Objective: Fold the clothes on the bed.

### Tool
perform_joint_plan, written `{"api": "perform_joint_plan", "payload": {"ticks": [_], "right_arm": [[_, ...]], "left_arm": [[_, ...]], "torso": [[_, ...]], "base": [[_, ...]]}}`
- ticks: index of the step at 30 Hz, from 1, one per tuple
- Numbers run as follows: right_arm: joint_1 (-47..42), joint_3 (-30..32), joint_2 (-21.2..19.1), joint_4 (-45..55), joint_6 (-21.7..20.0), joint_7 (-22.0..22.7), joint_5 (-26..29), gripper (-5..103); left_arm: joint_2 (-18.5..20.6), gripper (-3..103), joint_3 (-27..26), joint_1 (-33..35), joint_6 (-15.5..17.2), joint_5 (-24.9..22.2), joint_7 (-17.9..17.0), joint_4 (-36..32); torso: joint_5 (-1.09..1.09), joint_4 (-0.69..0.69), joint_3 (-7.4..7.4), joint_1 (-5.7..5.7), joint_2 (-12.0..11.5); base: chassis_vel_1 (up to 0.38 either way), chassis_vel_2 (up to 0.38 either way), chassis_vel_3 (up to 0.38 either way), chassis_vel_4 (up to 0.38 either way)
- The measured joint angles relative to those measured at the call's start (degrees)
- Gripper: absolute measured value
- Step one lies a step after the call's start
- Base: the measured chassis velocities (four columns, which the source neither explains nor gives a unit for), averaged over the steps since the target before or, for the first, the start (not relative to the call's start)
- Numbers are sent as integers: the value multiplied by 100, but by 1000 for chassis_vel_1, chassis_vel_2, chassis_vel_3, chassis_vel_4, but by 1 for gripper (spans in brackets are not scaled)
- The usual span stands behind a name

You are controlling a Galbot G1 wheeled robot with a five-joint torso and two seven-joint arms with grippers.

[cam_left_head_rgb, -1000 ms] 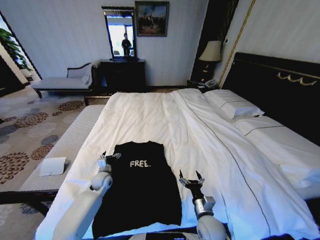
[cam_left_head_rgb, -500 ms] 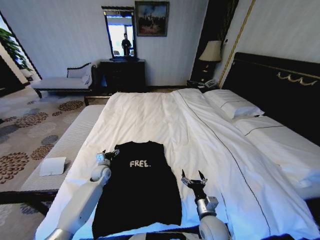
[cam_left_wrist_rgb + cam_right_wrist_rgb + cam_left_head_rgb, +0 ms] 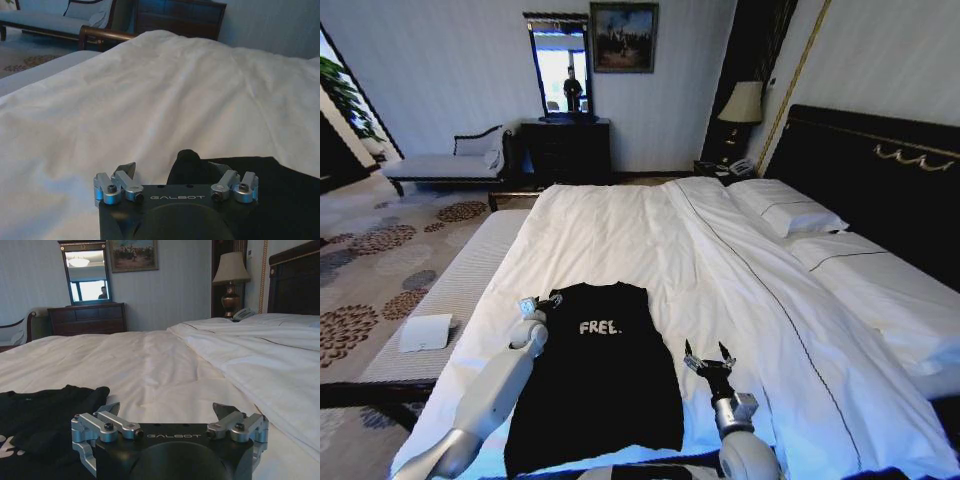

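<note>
We see a black T-shirt (image 3: 597,372) lying flat on the white bed (image 3: 720,260), already narrowed into a long strip. Its long axis runs straight away from us toward the far edge of the bed, with the collar end farthest from us and the white chest lettering (image 3: 599,327) readable the right way up; the hem lies nearest our body.

Our left gripper (image 3: 538,304) sits at the shirt's far corner on its left side, the collar end just beyond and beside its fingertips. Its fingers are spread apart and hold nothing; in the left wrist view the black fabric (image 3: 250,185) bunches just ahead of the gripper (image 3: 177,172). Compared with a second ago, this gripper has moved a little farther along the shirt edge toward the collar and slightly inward.

Our right gripper (image 3: 709,356) hovers just beside the shirt's right edge, about midway along it, fingers wide apart and empty. It has drifted slightly closer to us and outward. The shirt itself has not shifted.
</note>
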Motion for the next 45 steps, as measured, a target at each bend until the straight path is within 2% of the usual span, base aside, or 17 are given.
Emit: {"api": "perform_joint_plan", "payload": {"ticks": [3, 9, 11, 12, 15, 17, 20, 21, 24, 26, 28, 45], "right_arm": [[11, 29, -29, 16, -13, 2, 55, 100], [2, 87, -68, 54, -18, 3, 116, 100], [6, 96, -72, 79, -26, 10, 151, 100], [8, 100, -73, 87, -31, 14, 162, 100], [7, 101, -79, 104, -43, 24, 179, 100], [4, 102, -83, 109, -44, 24, 180, 100], [-1, 112, -95, 121, -55, 27, 201, 100], [-1, 112, -95, 121, -55, 27, 201, 100], [14, 112, -103, 123, -68, 30, 222, 100], [21, 109, -104, 122, -71, 30, 229, 100], [41, 94, -104, 115, -75, 32, 234, 100], [161, 70, -190, 63, -117, 41, 395, 100]], "left_arm": [[-20, 68, 16, -90, 9, 102, 40, 205], [-26, 64, 32, -136, -18, 157, 167, 349], [-63, 57, 35, -187, -35, 176, 204, 445], [-82, 57, 35, -206, -38, 185, 211, 475], [-161, 41, 41, -272, -55, 232, 244, 578], [-175, 41, 45, -278, -59, 250, 252, 596], [-221, 24, 63, -296, -84, 305, 273, 655], [-221, 24, 63, -296, -84, 305, 273, 655], [-226, 8, 66, -299, -104, 317, 275, 665], [-224, 8, 70, -300, -105, 317, 275, 664], [-213, 2, 75, -304, -106, 316, 273, 648], [-85, 2, 110, -261, -144, 283, 189, 353]], "torso": [[0, 0, 0, 0, 0], [0, 1, 0, 0, 0], [0, 1, 0, 0, 0], [0, 1, 0, 0, 0], [0, 0, 0, 0, 0], [0, 1, 0, 0, 0], [0, 0, 0, 0, 0], [0, 0, 0, 0, 0], [0, 1, 0, 0, 0], [0, 0, 0, 0, 0], [0, 0, 0, 0, 0], [0, 0, 0, 0, 0]], "base": [[0, 0, 0, 0], [0, 0, 0, 0], [0, 0, 0, 0], [0, 0, 0, 0], [0, 0, 0, 0], [0, 0, 0, 0], [0, 0, 0, 0], [0, 0, 0, 0], [0, 0, 0, 0], [0, 0, 0, 0], [0, 0, 0, 0], [0, 0, 0, 0]]}}
